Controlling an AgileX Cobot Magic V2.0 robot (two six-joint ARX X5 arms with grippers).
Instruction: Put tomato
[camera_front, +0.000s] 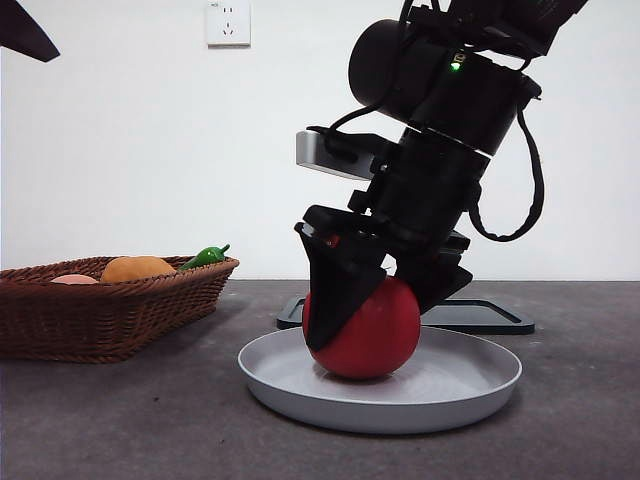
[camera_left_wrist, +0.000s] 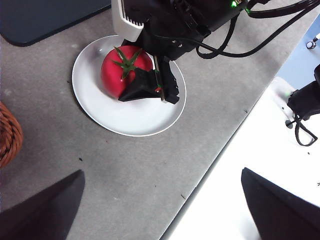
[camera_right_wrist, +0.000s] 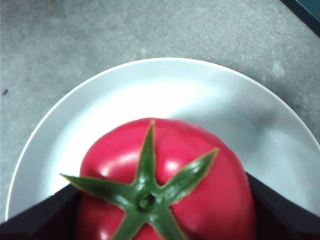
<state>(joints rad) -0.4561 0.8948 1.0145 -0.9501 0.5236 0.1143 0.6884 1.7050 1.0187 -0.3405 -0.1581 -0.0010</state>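
the right gripper (camera_front: 378, 290) pinches the tomato (camera_front: 365, 328), which seems to rest mid-plate (camera_front: 480, 385), clear of the rim. the left gripper (camera_left_wrist: 160, 210) hangs spread above the table's edge.

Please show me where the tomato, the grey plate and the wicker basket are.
tomato (camera_front: 375, 335): front view, its red side.
grey plate (camera_front: 470, 385): front view, bare inner floor.
wicker basket (camera_front: 110, 320): front view, its woven front wall.

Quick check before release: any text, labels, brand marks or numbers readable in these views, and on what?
None readable in any view.
The right gripper, shut on the tomato resting on the grey plate: no markings visible.
Wall socket: only slot holes, no lettering.
Green light on the arm: a plain light, not a character.
Wicker basket: no tag.
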